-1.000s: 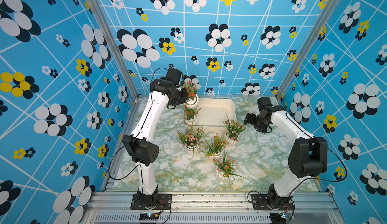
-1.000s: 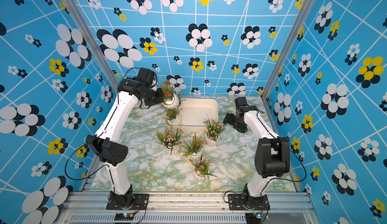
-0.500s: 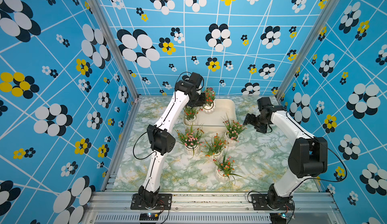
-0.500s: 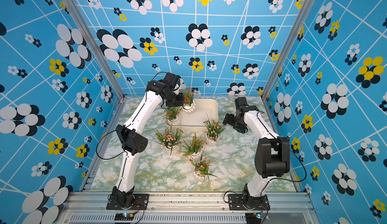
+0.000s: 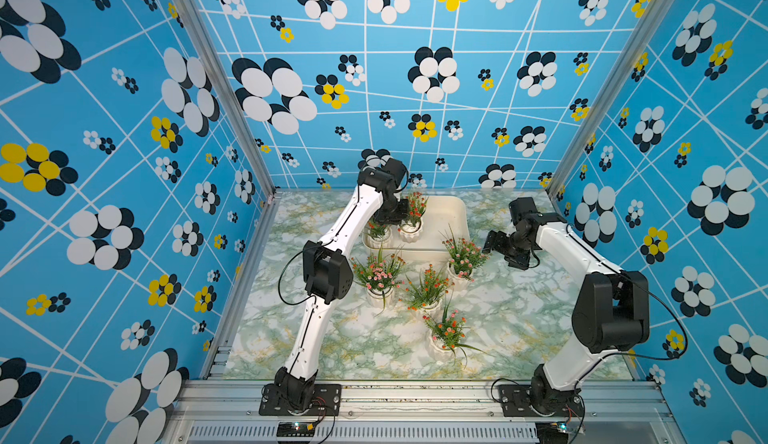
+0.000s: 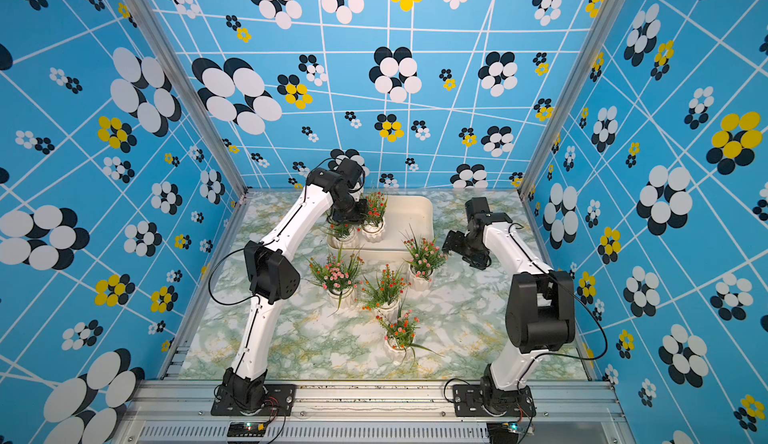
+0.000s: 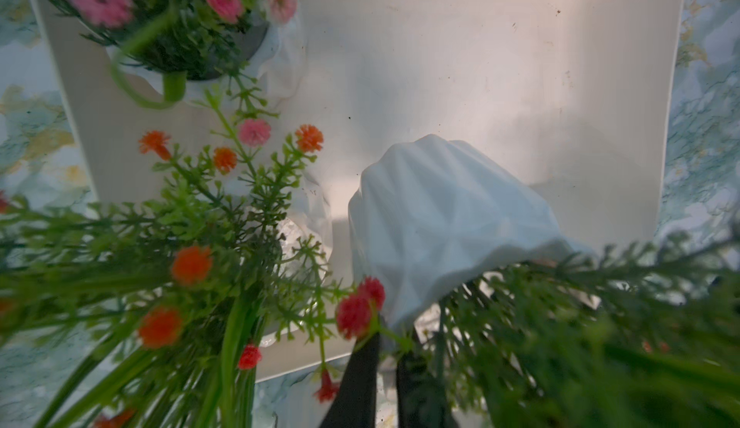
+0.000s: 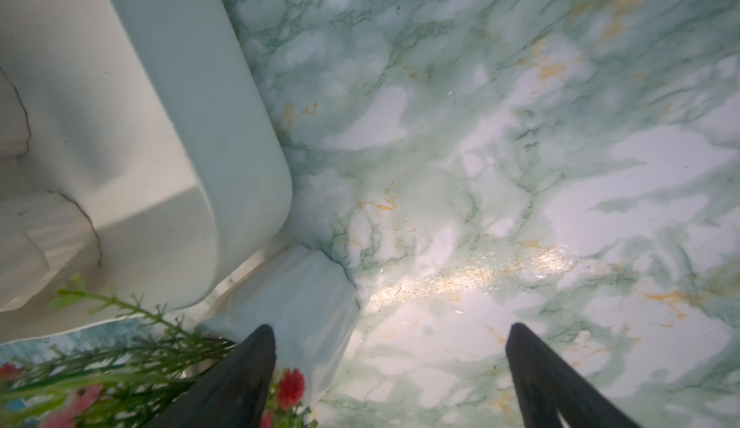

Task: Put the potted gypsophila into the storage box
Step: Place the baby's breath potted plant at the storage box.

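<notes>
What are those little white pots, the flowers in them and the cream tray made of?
The white pot looks like glazed ceramic or hard plastic: smooth, faceted and softly shiny, and I cannot tell which. The plants look like plastic, with stiff, even green leaves and fuzzy pompom blossoms in very bright colours. The storage box seems to be moulded plastic, with a matte cream finish, thin walls and rounded corners.
</notes>
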